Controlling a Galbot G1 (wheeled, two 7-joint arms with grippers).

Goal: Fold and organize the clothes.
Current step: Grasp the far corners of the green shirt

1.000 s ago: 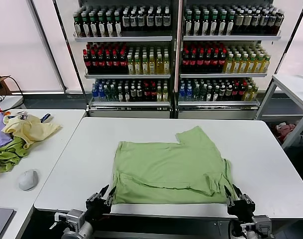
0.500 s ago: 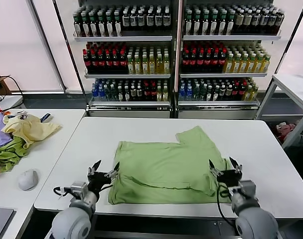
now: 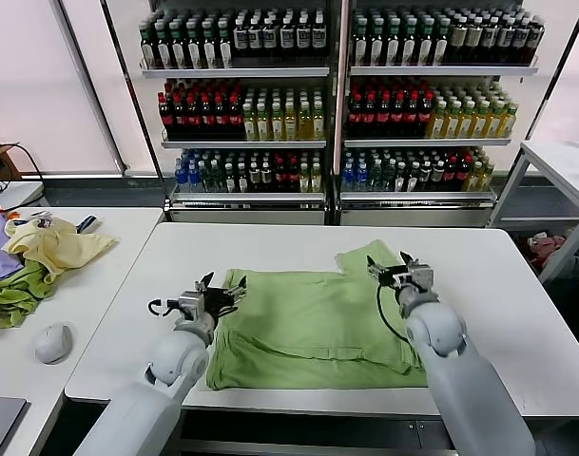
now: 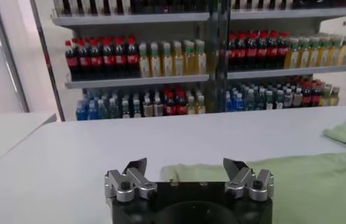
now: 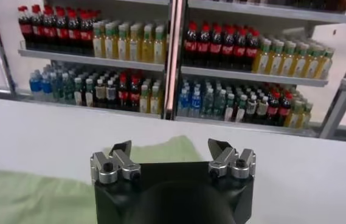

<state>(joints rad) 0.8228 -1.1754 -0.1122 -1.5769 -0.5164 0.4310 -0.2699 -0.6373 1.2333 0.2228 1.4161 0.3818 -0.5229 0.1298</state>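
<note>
The white tabletop [image 3: 517, 285] fills the middle of the head view, backed at twelve o'clock by a shelving unit [image 3: 337, 104] of bottled drinks, with a side table [image 3: 99, 285] at nine o'clock carrying a heap of yellow, purple and green garments [image 3: 32, 261] and a mouse [image 3: 53, 342]. The light green shirt [image 3: 318, 323] lies flat at the tabletop's centre, plain side up, one sleeve flap poking out toward one o'clock and a soft fold running along its near edge. The left gripper [image 3: 220, 289] hovers at the shirt's ten o'clock corner, jaws spread and empty; the right gripper [image 3: 395, 270] sits over the sleeve flap at one o'clock, jaws likewise released with nothing between them. Both wrist views show green cloth just ahead of the parted jaws. The step in hand looks like taking the two far corners: each gripper should drop low enough to pinch only the top layer's edge, close together, and lift evenly so the fabric neither drags nor bunches.
</note>
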